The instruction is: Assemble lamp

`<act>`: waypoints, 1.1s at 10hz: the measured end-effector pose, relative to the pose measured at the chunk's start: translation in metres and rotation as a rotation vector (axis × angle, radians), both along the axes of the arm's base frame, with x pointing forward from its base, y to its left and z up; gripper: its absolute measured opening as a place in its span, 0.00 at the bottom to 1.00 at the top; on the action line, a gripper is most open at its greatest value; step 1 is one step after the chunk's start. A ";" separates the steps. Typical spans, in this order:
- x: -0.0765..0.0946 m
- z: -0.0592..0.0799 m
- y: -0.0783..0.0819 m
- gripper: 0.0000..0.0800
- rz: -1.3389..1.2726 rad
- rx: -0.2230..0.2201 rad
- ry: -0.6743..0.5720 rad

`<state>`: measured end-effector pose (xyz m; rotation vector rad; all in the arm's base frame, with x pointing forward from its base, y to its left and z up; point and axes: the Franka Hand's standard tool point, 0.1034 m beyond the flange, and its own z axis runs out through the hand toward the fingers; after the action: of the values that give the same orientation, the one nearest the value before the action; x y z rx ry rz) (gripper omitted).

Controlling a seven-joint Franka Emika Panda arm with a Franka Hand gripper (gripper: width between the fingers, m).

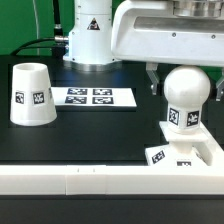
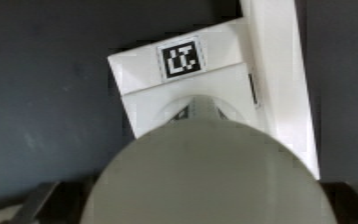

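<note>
The round white bulb (image 1: 187,98) stands upright with its tagged neck down on the low square base (image 1: 210,151) at the exterior view's right. My gripper (image 1: 186,84) comes down over it, one dark finger on each side of the bulb's round head, shut on it. In the wrist view the bulb (image 2: 202,165) fills the space between the two fingers of the gripper (image 2: 202,208), and the base (image 2: 158,95) with its tag shows beyond it. The cup-like shade (image 1: 30,95) stands alone, mouth down, at the exterior view's left.
The marker board (image 1: 93,97) lies flat between shade and base. A long white rail (image 1: 100,181) runs along the table's front edge and also shows beside the base (image 2: 275,60). The arm's white pedestal (image 1: 90,35) stands at the back.
</note>
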<state>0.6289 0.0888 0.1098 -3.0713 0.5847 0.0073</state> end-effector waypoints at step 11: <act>-0.001 -0.001 0.002 0.72 -0.739 0.033 0.041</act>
<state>0.6277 0.0908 0.1093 -2.6311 1.6411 0.0687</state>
